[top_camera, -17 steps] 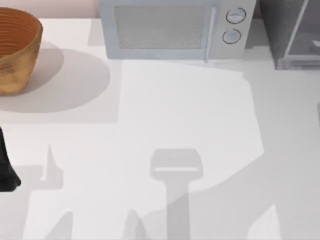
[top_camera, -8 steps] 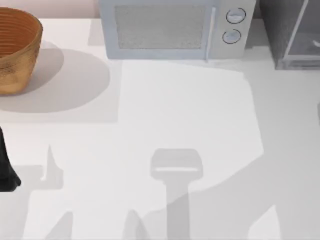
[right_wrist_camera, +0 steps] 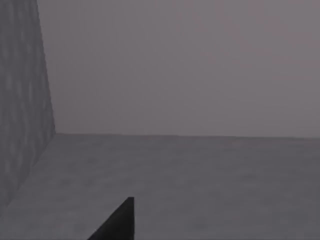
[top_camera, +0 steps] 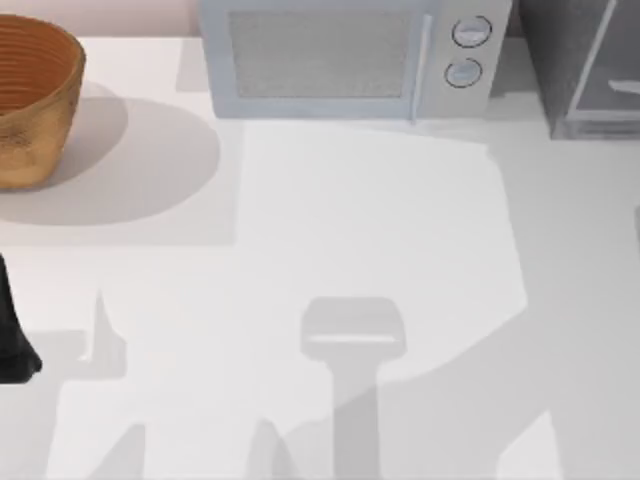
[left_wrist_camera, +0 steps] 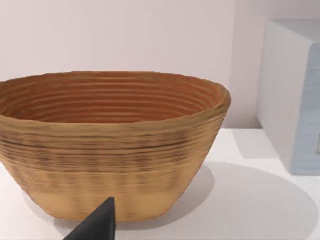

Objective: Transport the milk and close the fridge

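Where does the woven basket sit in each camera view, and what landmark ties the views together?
top view: the basket sits at the upper left, left of the microwave.
left wrist view: the basket is seen close up, with the microwave beside it.
right wrist view: this camera faces a grey speckled wall instead.
Shared landmark: the microwave, in the top and left wrist views.

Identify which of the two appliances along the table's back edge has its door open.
The fridge, the dark speckled cabinet at the back right: its pale-framed door is swung outward. The microwave, with two round knobs, has its door flat and shut.
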